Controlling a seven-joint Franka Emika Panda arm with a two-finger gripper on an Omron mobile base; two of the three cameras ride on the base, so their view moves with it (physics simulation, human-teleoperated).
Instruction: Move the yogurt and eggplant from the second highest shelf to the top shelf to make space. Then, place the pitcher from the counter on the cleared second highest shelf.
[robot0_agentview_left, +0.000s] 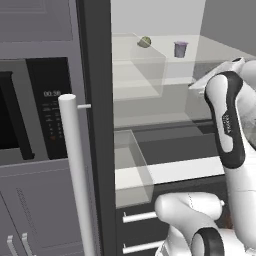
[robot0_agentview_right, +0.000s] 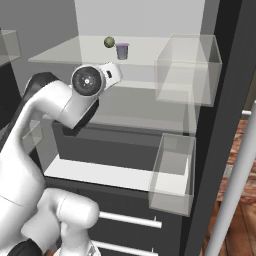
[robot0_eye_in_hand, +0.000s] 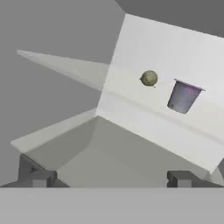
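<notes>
The fridge (robot0_agentview_right: 220, 115) is standing open, its dark door edge (robot0_agentview_left: 97, 125) running down the left base view beside a pale bar handle (robot0_agentview_left: 75, 170), with a black oven panel (robot0_agentview_left: 47, 107) to the left of that. The white arm (robot0_agentview_right: 55, 107) is reaching up from the base toward the fridge's upper part. Inside, the top shelf (robot0_agentview_right: 65, 52) is showing as a pale whitish glass pane, and below it the second highest shelf (robot0_agentview_right: 140, 107) is lying as a darker grey-tinted pane with nothing visible on it. Clear bins (robot0_agentview_right: 192, 67) are hanging at the right side in the right base view, one high and one lower, and two white drawer handles (robot0_agentview_right: 130, 219) are crossing the dark front at the bottom. The yogurt (robot0_agentview_left: 180, 49) is standing upright on the top shelf, near the front edge. The eggplant (robot0_agentview_left: 144, 42) is sitting on the same shelf, near the cup but apart from it, to its left in all three views. The pincer (robot0_eye_in_hand: 109, 177) is hanging spread wide with nothing between its tips, well short of both items, which are appearing tilted ahead of it in the hand view. The pitcher and the surface are not something I can place from these pictures.
</notes>
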